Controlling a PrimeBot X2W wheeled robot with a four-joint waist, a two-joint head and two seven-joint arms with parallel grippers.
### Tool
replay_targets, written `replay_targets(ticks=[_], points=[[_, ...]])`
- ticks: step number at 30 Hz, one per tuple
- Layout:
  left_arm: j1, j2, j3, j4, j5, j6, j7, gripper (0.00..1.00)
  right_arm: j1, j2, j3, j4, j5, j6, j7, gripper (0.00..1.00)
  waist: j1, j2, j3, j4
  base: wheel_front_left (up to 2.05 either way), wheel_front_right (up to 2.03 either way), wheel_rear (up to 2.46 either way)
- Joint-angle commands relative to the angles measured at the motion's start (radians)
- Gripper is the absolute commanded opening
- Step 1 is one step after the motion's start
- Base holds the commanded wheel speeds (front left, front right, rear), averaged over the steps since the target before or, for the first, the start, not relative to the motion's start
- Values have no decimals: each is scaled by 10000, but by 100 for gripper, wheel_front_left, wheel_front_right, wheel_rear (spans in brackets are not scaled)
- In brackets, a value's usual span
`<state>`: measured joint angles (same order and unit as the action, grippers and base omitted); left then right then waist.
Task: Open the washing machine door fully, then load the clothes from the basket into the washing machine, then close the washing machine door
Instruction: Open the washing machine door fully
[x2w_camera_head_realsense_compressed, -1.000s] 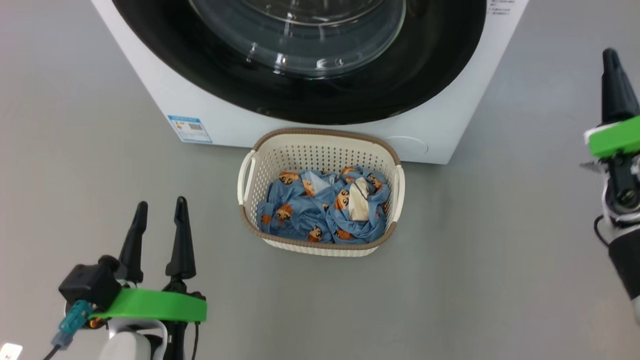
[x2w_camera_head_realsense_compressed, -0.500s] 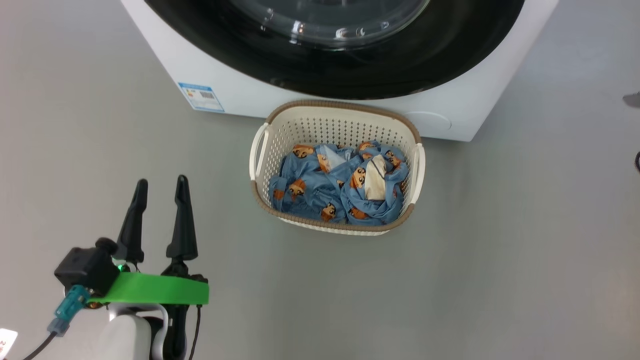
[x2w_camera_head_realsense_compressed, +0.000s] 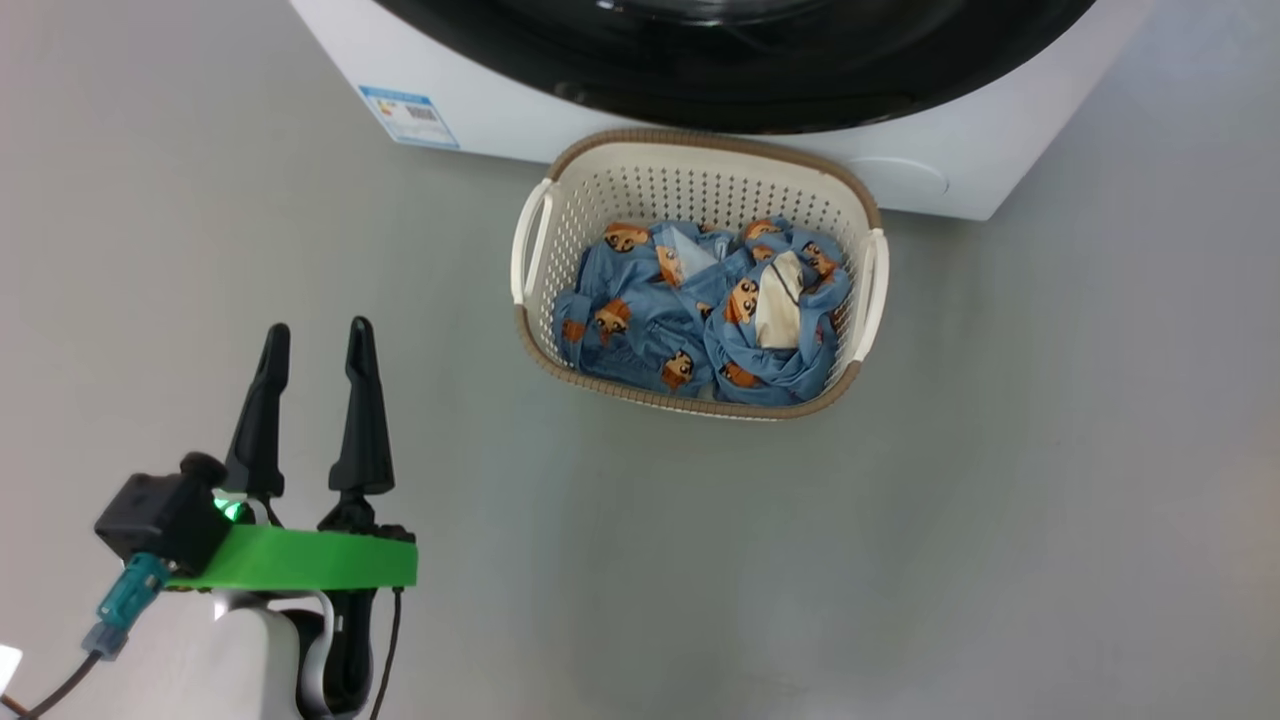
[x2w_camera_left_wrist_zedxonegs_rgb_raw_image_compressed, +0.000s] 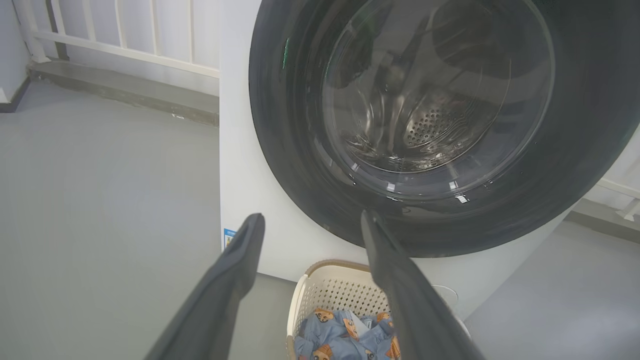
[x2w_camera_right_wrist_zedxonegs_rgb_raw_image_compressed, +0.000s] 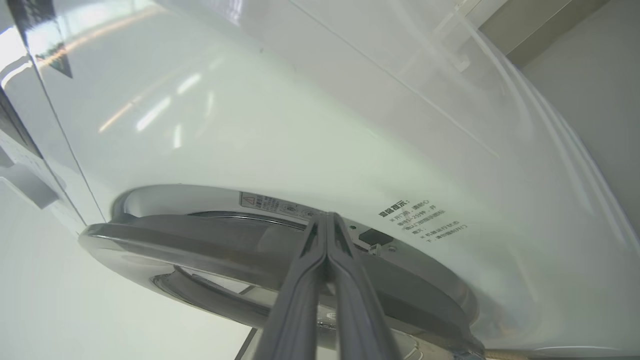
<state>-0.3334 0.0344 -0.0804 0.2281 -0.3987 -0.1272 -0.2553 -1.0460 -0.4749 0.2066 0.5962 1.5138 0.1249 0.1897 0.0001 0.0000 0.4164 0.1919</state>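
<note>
The washing machine door (x2w_camera_left_wrist_zedxonegs_rgb_raw_image_compressed: 440, 75) stands ajar. Its glossy black ring stands a little off from the white washing machine (x2w_camera_head_realsense_compressed: 495, 115), and through the bulging glass I can make out the holes of the steel drum (x2w_camera_left_wrist_zedxonegs_rgb_raw_image_compressed: 435, 127) behind it.

The right tool (x2w_camera_right_wrist_zedxonegs_rgb_raw_image_compressed: 325, 217) is up at the door's edge, its two dark fingers pressed tight together with nothing between them. Their tips are at the open gap between the grey rim of the door and the white front panel, just beside some small printed lettering (x2w_camera_right_wrist_zedxonegs_rgb_raw_image_compressed: 425, 220). Whether the tips are actually touching the rim, I cannot tell.

The left tool (x2w_camera_head_realsense_compressed: 317, 328) hangs over the grey floor (x2w_camera_head_realsense_compressed: 1000, 450) off to the left, well apart from everything. Its fingers are spread wide, hold nothing, and point toward the machine.

The basket (x2w_camera_head_realsense_compressed: 700, 180) stands on the floor close up against the foot of the machine, below the door and a little to the right of the blue sticker (x2w_camera_head_realsense_compressed: 410, 117) on the lower front corner. The clothes (x2w_camera_head_realsense_compressed: 700, 310) lie crumpled inside it, blue fabric dotted with orange-brown bear faces and one cream patch toward the right side, all of it below the brown rim.
</note>
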Motion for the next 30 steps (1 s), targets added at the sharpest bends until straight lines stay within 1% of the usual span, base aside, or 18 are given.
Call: replay_targets(ticks=[1,6,12,20,30], points=[[-258,158,290,-217,-131,-35,-65,100,-221,-131,-60,-208,257,58,236,0,0,0,195,130,0,0,0],[-332,158,286,-151,-177,-35,-65,100,-478,-168,-151,-155,646,58,781,0,0,0,360,216,0,0,0],[-363,158,268,23,-382,-35,-65,100,-816,-104,-42,-11,797,58,1370,0,0,0,466,292,0,0,0],[-451,158,122,154,-615,-35,-65,100,-1407,31,184,368,697,58,1819,0,0,0,629,507,0,0,0],[-438,158,157,301,-783,-35,-65,100,-1821,124,445,720,483,58,2081,0,0,0,658,709,0,0,0]])
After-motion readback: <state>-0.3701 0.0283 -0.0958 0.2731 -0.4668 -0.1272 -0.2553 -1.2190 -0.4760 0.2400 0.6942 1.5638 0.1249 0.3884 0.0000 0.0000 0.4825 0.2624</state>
